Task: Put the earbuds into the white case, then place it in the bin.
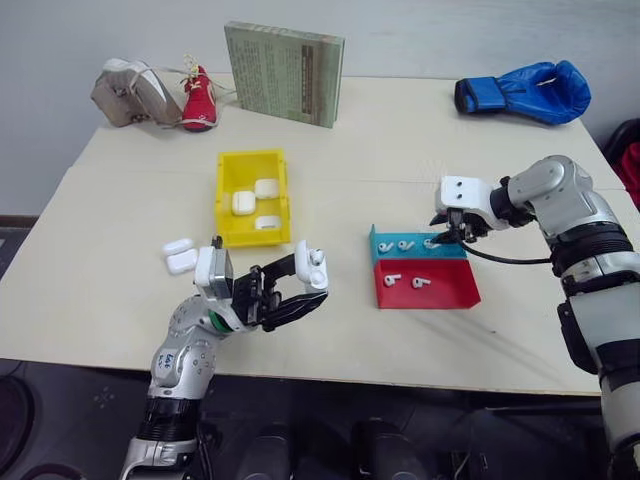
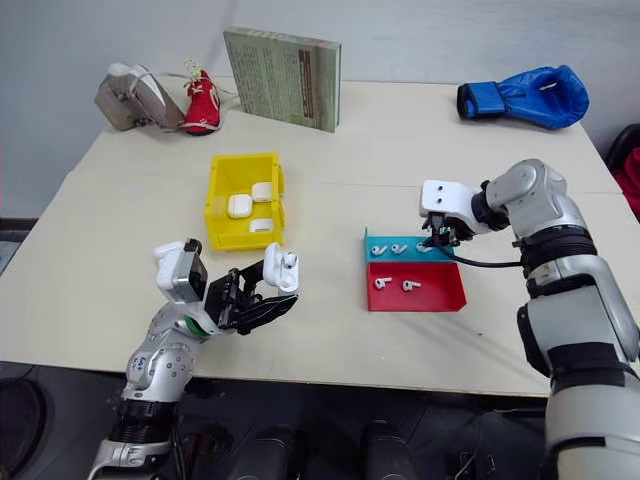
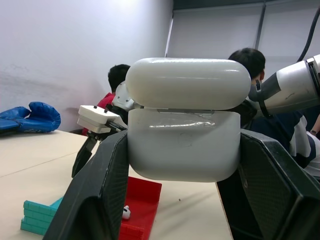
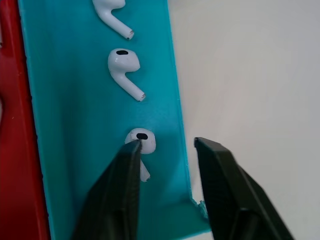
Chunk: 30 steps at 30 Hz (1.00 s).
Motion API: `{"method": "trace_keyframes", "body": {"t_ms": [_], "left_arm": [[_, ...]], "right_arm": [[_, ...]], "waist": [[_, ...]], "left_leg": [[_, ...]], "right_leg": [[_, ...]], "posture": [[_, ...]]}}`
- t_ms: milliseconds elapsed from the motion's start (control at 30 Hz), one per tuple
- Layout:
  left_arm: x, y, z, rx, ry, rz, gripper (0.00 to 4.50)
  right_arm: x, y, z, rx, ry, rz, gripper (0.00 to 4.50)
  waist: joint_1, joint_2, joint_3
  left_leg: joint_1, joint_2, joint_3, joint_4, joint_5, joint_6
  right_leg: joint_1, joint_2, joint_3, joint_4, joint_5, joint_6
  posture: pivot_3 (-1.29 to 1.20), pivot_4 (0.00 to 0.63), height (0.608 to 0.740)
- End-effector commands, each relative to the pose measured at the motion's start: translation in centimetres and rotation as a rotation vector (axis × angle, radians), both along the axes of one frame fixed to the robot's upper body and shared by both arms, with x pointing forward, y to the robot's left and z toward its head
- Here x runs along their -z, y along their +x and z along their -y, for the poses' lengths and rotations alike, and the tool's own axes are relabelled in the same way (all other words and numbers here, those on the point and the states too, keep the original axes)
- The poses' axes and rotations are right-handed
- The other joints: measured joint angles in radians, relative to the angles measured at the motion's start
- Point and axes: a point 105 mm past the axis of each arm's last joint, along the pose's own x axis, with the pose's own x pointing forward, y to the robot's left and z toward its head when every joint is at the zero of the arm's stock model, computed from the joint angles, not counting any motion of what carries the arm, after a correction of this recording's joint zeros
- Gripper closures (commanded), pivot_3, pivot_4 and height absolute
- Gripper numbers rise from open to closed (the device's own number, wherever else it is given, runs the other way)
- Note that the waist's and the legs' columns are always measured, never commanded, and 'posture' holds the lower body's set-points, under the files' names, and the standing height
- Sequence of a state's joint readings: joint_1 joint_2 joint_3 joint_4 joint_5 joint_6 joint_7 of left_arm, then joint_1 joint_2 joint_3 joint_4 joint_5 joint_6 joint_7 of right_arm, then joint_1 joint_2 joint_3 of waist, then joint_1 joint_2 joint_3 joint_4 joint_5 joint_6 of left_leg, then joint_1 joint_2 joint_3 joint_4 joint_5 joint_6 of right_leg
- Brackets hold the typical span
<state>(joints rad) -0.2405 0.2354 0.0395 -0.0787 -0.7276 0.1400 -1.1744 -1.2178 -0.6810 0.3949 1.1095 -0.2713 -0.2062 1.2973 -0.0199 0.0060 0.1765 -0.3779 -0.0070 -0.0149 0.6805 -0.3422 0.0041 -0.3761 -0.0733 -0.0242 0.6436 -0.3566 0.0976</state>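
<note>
The white case (image 1: 314,266), lid ajar, sits clamped in the left pincer (image 1: 300,285) near the table's (image 1: 520,330) front edge. The right pincer (image 4: 167,150), fingers parted, straddles the teal tray wall (image 4: 177,100), one finger touching an earbud (image 4: 142,142).

Hardly any writing can be read here. The book (image 1: 285,72) standing upright at the far side of the counter (image 1: 120,270) shows a green cover with rows of print, too small to make out. A small mark sits on the left arm's (image 1: 180,360) grey casing near the counter's near edge, also illegible.
</note>
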Motion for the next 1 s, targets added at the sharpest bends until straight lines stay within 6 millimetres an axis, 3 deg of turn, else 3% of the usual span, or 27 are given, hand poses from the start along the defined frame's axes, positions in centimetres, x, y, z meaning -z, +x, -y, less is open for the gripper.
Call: {"method": "trace_keyframes", "body": {"t_ms": [33, 233, 467, 700, 1000], "left_arm": [[-0.9, -0.6, 0.0, -0.004, -0.012, 0.053, 1.71], [-1.1, -0.5, -0.1, -0.013, -0.007, 0.057, 1.71], [-1.0, -0.7, -0.2, -0.022, -0.006, 0.053, 1.71], [-0.9, -0.6, -0.3, -0.027, -0.006, 0.051, 1.71], [-0.8, -0.5, 0.0, -0.020, -0.012, 0.047, 1.71]], "right_arm": [[-0.4, 0.1, -0.3, -0.017, -0.028, -0.003, 3.12], [-0.1, 0.1, -0.6, -0.035, -0.055, -0.022, 3.12], [-1.2, 0.1, 0.1, 0.011, -0.039, -0.038, 3.12], [-2.9, -0.1, -0.9, 0.170, 0.143, -0.178, 3.12], [-1.5, 0.1, -2.3, 0.382, 0.230, -0.255, 3.12]], "waist": [[-0.005, 0.000, 0.000], [-0.009, 0.000, 0.000], [-0.009, 0.000, 0.000], [-0.008, 0.001, 0.000], [-0.008, 0.001, 0.000]], "left_leg": [[0.000, 0.000, 0.000, 0.000, 0.000, 0.000], [0.000, 0.000, 0.000, 0.000, 0.000, 0.000], [0.000, 0.000, 0.000, 0.000, 0.000, 0.000], [0.000, 0.000, 0.000, 0.000, 0.000, 0.000], [0.000, 0.000, 0.000, 0.000, 0.000, -0.001]], "right_leg": [[0.000, 0.000, 0.000, 0.000, 0.000, 0.000], [0.000, 0.000, 0.000, 0.001, 0.000, 0.000], [0.000, 0.000, 0.000, 0.001, 0.000, 0.000], [0.000, 0.000, 0.000, 0.001, 0.000, 0.000], [-0.001, 0.000, 0.000, 0.003, 0.000, 0.000]], "posture": [[0.00, 0.150, 0.740], [0.00, 0.150, 0.740], [0.00, 0.150, 0.740], [0.00, 0.150, 0.740], [0.00, 0.150, 0.740]]}}
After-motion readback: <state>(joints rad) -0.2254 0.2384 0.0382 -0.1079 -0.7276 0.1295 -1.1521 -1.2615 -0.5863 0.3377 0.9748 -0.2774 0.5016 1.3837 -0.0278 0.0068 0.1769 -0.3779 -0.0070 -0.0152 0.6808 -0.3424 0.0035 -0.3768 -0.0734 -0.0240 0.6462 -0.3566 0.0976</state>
